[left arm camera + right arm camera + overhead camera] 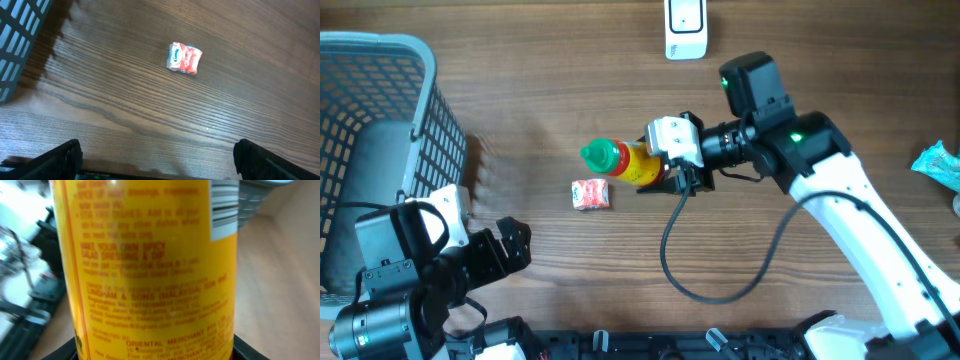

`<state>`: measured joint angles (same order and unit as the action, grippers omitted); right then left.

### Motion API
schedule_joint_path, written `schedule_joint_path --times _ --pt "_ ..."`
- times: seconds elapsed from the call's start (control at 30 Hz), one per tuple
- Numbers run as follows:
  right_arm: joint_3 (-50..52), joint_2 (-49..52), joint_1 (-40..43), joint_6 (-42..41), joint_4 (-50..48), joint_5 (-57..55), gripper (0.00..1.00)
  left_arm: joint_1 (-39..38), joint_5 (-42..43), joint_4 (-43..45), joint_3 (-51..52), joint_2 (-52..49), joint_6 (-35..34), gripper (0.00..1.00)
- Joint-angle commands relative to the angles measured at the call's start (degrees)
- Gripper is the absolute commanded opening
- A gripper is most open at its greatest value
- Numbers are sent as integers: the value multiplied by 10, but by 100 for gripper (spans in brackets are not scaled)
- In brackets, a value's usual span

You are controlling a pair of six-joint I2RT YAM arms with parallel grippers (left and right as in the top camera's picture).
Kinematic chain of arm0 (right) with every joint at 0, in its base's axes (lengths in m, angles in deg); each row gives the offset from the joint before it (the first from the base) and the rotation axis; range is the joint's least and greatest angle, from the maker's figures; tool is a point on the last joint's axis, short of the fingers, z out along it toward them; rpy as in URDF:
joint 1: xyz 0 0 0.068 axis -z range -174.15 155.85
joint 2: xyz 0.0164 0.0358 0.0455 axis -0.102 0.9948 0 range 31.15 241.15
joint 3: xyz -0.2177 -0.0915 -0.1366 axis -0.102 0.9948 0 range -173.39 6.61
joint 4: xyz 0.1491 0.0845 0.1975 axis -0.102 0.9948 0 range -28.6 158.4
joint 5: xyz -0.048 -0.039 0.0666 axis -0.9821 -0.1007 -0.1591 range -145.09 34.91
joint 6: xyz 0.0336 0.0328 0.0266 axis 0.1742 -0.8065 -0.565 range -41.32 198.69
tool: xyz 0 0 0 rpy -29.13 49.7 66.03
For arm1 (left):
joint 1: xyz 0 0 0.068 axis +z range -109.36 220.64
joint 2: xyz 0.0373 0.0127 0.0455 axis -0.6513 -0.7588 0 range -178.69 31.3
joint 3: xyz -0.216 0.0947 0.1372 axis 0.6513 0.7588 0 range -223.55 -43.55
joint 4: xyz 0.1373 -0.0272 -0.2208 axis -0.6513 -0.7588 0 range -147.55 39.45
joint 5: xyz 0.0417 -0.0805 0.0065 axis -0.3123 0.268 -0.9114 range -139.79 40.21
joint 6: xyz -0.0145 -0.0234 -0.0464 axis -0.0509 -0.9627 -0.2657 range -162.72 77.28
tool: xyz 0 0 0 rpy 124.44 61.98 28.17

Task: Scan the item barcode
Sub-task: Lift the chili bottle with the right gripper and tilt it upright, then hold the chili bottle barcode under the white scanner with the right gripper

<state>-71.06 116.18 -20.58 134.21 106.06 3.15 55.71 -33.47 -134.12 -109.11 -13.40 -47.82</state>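
Basket of grey mesh (380, 120) is occupying the left edge of the wooden table (550, 80). Right gripper (682, 170) is pinching the yellow sauce bottle (632, 162) by its lower end, mid-table, green cap pointing left. Left gripper (157, 160) is hanging spread wide, near a small snack packet (184, 58).

Shows bright, even light, a faint streaked shadow on the table (570, 270) just right of the basket (438, 120), and soft, blurred print on the close-up sauce bottle (150, 280).
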Motion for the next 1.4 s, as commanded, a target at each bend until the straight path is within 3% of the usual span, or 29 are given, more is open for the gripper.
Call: schedule_joint_path --times 0.0,0.1,0.2,0.27,0.4,0.5,0.57,0.77,1.03,1.23,1.37 --pt "-6 32 42 -46 -15 229 5 1 -2 1 1 1 -5 100" --pt "-6 69 92 -123 -37 348 5 1 -2 1 1 1 -5 100" --pt "-6 118 115 -263 -122 347 5 1 -1 1 1 1 -5 100" --pt "-6 160 120 -435 -256 343 5 1 -2 1 1 1 -5 100" --pt "-6 244 135 -872 -594 262 4 1 -2 1 1 1 -5 100" --pt "-7 306 153 -1114 -887 252 4 1 -2 1 1 1 -5 100" --pt "-7 349 167 -1238 -996 210 4 1 -2 1 1 1 -5 100" --pt "-30 447 184 -1260 -1000 129 4 1 -1 1 1 1 -5 100" --pt "-223 563 186 -1257 -968 134 4 1 -2 1 1 1 -5 100" --pt "-224 570 187 -1125 -767 108 4 1 -2 1 1 1 -5 100" --pt "-224 577 190 -1068 -760 104 4 1 -1 1 1 1 -5 100"
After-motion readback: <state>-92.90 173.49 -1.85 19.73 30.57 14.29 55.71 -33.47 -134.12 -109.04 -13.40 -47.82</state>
